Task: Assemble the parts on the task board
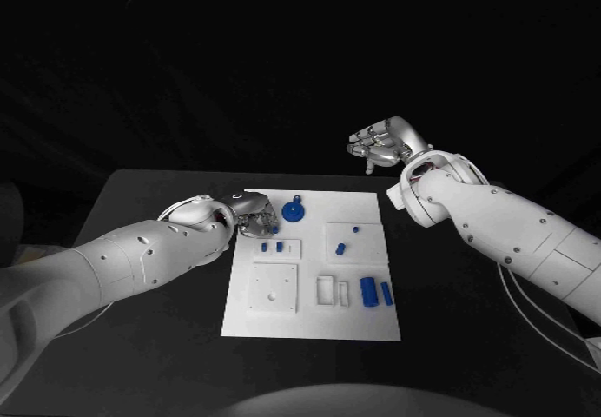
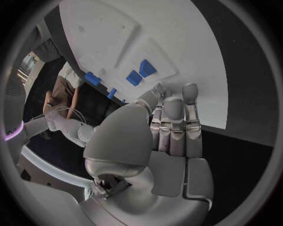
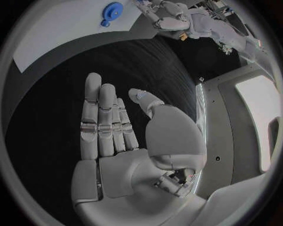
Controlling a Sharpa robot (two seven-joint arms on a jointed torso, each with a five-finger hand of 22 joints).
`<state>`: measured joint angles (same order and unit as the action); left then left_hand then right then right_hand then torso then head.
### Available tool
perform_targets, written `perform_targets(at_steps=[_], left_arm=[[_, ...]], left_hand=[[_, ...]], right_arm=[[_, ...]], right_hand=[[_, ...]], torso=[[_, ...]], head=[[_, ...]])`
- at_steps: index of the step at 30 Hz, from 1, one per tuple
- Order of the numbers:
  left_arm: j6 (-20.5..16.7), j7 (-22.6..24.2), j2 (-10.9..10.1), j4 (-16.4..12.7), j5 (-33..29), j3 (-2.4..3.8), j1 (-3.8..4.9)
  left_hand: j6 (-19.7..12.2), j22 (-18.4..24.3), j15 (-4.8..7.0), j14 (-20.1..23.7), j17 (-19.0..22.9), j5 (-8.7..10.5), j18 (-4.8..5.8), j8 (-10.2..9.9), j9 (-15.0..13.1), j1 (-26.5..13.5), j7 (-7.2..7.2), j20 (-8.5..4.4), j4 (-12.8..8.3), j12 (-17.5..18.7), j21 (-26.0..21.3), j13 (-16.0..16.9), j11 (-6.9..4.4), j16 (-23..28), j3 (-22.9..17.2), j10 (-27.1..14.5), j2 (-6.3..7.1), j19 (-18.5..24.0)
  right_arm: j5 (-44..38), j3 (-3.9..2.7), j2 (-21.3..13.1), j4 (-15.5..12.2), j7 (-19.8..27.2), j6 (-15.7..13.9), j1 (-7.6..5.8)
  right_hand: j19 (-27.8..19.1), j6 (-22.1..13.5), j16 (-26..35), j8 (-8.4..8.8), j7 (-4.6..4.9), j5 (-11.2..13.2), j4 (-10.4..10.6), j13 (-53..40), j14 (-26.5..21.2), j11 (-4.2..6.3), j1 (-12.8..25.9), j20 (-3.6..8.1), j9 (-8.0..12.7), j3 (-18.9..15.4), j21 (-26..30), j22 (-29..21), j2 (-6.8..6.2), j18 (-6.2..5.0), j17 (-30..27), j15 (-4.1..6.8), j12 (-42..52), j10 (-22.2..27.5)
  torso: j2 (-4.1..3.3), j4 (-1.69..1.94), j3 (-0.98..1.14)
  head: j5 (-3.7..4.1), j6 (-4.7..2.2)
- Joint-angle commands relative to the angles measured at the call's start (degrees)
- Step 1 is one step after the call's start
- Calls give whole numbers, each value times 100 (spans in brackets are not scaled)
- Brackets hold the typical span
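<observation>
Where the task board (image 1: 313, 323) lies nearest the robot, its front strip is bare white. Next back, a raised square plate (image 1: 274, 287) with a small hole sits on the robot's left side of the board, and beside it a white frame (image 1: 328, 291), then two upright blue parts, the larger block (image 1: 368, 291) and a slimmer one (image 1: 387, 294) just beside it.

Farther back, two small blue pegs (image 1: 271, 247) lie on a left-hand panel; their exact form is too small to tell. On the right-hand panel stand a blue part (image 1: 340, 249) and a tiny blue piece (image 1: 356, 229).

At the far left corner of the board, the left hand (image 1: 254, 216) hangs fingers-down, half hidden by its own forearm. Left wrist view: left hand (image 2: 171, 127) with fingers bent and pressed side by side, tips near the board edge, nothing between them; whether the tips touch the board cannot be told. Just beside it lies the round blue disc part (image 1: 293, 211), its detail unclear.

Farthest back, off the board and raised above the table's far edge, the right hand (image 1: 380, 146) appears loosely curled in the head view. Right wrist view: right hand (image 3: 118, 127) flat, fingers extended together, thumb apart, holding nothing; the disc shows at the rim (image 3: 111, 10).
</observation>
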<state>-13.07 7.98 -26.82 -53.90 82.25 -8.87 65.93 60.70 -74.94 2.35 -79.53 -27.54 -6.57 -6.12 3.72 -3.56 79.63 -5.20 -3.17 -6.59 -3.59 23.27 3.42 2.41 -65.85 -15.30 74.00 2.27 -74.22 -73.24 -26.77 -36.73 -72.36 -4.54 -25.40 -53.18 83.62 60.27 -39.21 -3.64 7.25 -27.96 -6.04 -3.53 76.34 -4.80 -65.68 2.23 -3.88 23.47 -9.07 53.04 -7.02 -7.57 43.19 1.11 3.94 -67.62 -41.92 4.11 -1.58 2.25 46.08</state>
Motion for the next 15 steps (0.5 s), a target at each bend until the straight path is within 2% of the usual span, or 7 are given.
perform_targets(at_steps=[1, 3, 5, 9, 12, 15], left_arm=[[-65, -25, -4, -5, 5, 2, 0], [-75, -37, -7, 3, 4, 2, 0], [-99, -59, -14, 19, 3, 2, 0], [-159, -103, -35, 56, 0, 5, 0], [-233, -127, -64, 86, -11, 12, 1], [-418, -144, -119, 98, -93, 37, 3]], left_hand=[[-231, -97, -6, 23, 8, 37, -43, -27, 6, -10, 16, 0, 6, 27, -21, 1, -2, 43, -50, -69, 75, -1], [-362, -94, -12, 37, 12, 39, -40, -24, 3, -19, 37, 0, 13, 26, -31, 0, 13, 55, -67, -124, 103, 4], [-829, -91, -25, 55, 18, 53, -37, -42, 21, -30, 43, 4, 25, 26, -47, -1, 48, 73, -84, -225, 141, 13], [-1299, -87, -54, 80, 26, 74, -46, -56, 36, -25, 46, 24, 58, 26, -77, -1, 95, 99, -104, -353, 200, 22], [-1401, -89, -76, 86, 34, 72, -69, -58, 39, 11, 32, 47, 114, 25, -111, -1, 126, 121, -120, -437, 249, 17], [-1263, -91, -88, 121, 76, 57, -89, -46, 31, 71, -3, 68, 133, 26, -149, -1, 143, 208, -177, -473, 248, 32]], right_arm=[[-48, 0, -3, 2, 8, 56, 1], [-48, 0, -3, 4, 7, 59, 1], [-48, 0, -3, 6, 6, 65, 1], [-53, 0, -7, 10, -7, 134, 1], [-119, 1, -15, 12, -37, 333, 2], [-339, 2, -37, 17, -78, 720, 6]], right_hand=[[91, -21, -18, 3, 30, 8, -4, 6, 26, -6, -29, -25, -4, -48, 33, 11, -52, -84, -10, -35, -18, 59], [90, -25, -18, 3, 33, 10, -11, 6, 24, -13, -34, -30, -3, -64, 37, 12, -52, -90, -12, -40, -19, 80], [89, -29, -17, 4, 40, 12, -27, 8, 19, -39, -51, -45, -3, -93, 43, 14, -52, -102, -17, -59, -20, 159], [91, -31, -22, 3, 46, 30, -64, 11, 16, -47, -88, -55, -3, -120, 47, 16, -56, -120, -21, -63, -21, 200], [108, -10, -44, 4, 49, 102, -176, 12, 27, -46, -173, -47, -5, -65, 24, 48, -56, -136, -13, -54, -20, 178], [157, 48, -114, 1, 38, 237, -378, 15, 96, -11, -340, -7, -7, 136, -65, 153, -54, -160, 23, -11, -14, 66]], torso=[[1, 0, -2], [3, 0, -4], [6, 1, -5], [6, 8, -7], [5, 7, -7], [5, 4, -6]], head=[[0, 4], [-4, -3], [-5, -9], [-2, -21], [-2, -34], [12, -58]])
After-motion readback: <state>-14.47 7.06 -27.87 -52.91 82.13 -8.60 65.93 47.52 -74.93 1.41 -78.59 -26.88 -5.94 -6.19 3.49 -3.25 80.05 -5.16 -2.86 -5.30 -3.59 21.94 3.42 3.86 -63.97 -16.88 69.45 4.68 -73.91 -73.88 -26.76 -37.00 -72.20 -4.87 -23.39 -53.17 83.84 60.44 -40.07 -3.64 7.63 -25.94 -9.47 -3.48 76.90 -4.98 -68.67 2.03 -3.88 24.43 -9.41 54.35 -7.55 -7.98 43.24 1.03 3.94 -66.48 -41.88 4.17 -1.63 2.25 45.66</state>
